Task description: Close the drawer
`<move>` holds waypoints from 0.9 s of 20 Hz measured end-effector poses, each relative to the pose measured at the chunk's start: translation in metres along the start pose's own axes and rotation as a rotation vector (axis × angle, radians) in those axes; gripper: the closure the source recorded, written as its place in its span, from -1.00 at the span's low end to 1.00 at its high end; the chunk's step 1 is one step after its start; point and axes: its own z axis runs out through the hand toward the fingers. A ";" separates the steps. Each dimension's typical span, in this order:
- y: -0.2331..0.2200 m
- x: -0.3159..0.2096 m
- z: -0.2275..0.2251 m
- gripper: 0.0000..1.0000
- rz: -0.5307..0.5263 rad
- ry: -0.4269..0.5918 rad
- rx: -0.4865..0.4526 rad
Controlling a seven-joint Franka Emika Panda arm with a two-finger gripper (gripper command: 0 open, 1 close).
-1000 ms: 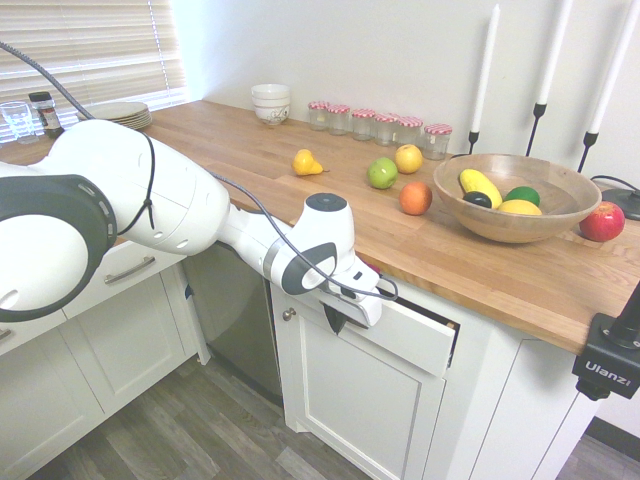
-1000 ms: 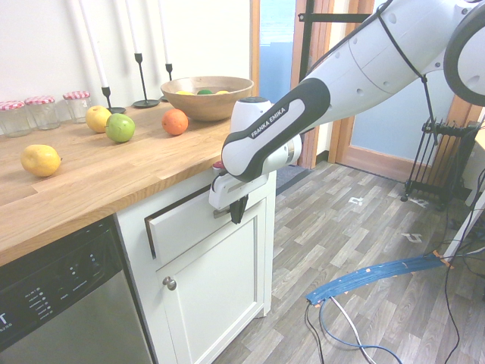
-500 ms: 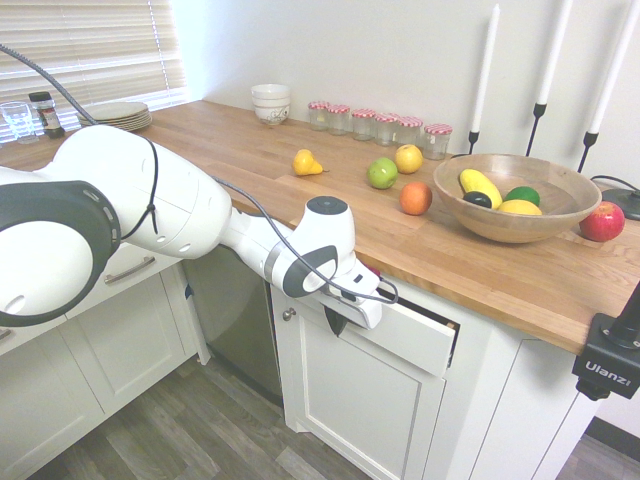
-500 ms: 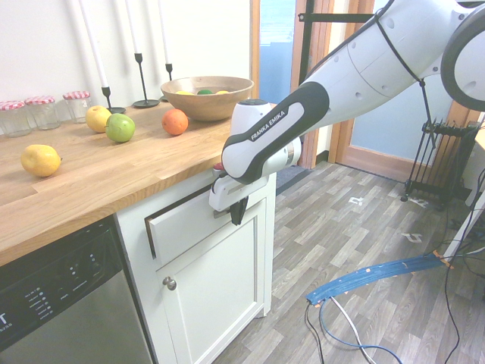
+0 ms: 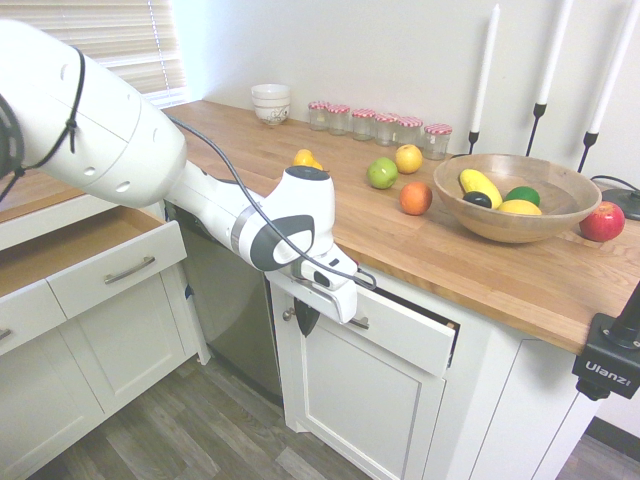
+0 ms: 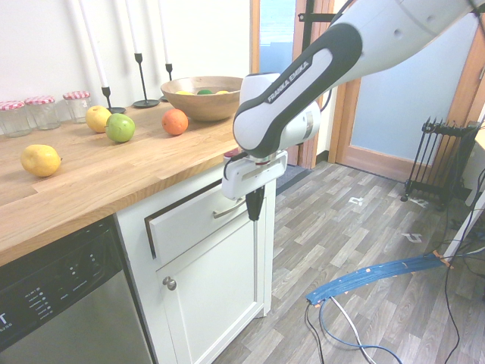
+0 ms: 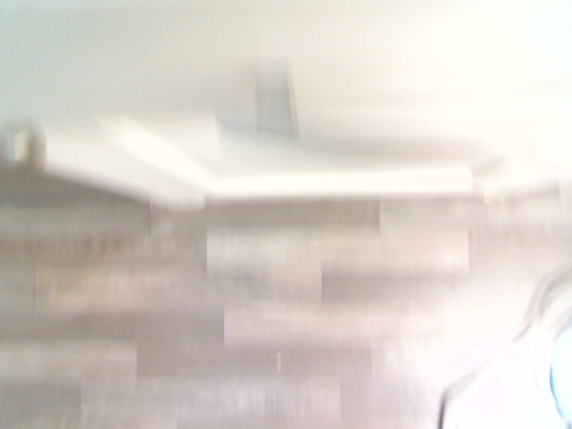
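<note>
First exterior view: the arm comes in from the upper left of the frame, and its gripper [image 5: 305, 318] hangs at center, pointing down, fingers pressed together on nothing. It is in front of the drawer [image 5: 405, 338], which sits under the counter [image 5: 500, 275] right of center and stands slightly ajar, a dark gap showing along its top and right edge. The drawer's silver handle [image 5: 356, 322] shows just right of the gripper. Below it is a cabinet door [image 5: 360, 400] with a round knob [image 5: 288, 314]. At lower left a second drawer [image 5: 115, 265] stands pulled out. On the counter, a wooden bowl [image 5: 515, 200] holds fruit at upper right, with an orange [image 5: 415, 198], a green apple [image 5: 382, 173] and a red apple [image 5: 602, 221] near it, and 6 jars [image 5: 380, 124] along the wall.

Second exterior view: the arm enters from the upper right. The gripper [image 6: 255, 205] hangs at center, closed and empty, just right of the drawer [image 6: 189, 220], near its handle [image 6: 227, 210]. The drawer front stands out a little from the cabinet. A pear [image 6: 40, 160] lies at left on the counter [image 6: 114, 178].

Wrist view: blurred; pale plank flooring [image 7: 268, 340] fills the lower half, white cabinetry [image 7: 313, 170] the upper half.
</note>
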 end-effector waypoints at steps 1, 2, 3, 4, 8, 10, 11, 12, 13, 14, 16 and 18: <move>0.009 -0.007 -0.004 1.00 0.001 -0.008 -0.009; 0.018 -0.014 -0.008 1.00 0.002 -0.017 -0.016; 0.026 -0.021 -0.014 1.00 0.003 -0.023 -0.020; 0.035 -0.029 -0.019 1.00 0.003 -0.027 -0.023; 0.069 -0.061 -0.033 -1.00 0.000 -0.035 -0.028; 0.083 -0.073 -0.036 -1.00 -0.002 -0.033 -0.028; 0.087 -0.077 -0.038 -1.00 -0.002 -0.032 -0.027; 0.090 -0.078 -0.041 -1.00 -0.002 -0.031 -0.027; 0.092 -0.079 -0.042 -1.00 -0.001 -0.031 -0.026; 0.093 -0.078 -0.043 -1.00 -0.001 -0.030 -0.026; 0.095 -0.077 -0.044 -1.00 -0.001 -0.027 -0.027; 0.095 -0.077 -0.044 -1.00 -0.003 -0.026 -0.029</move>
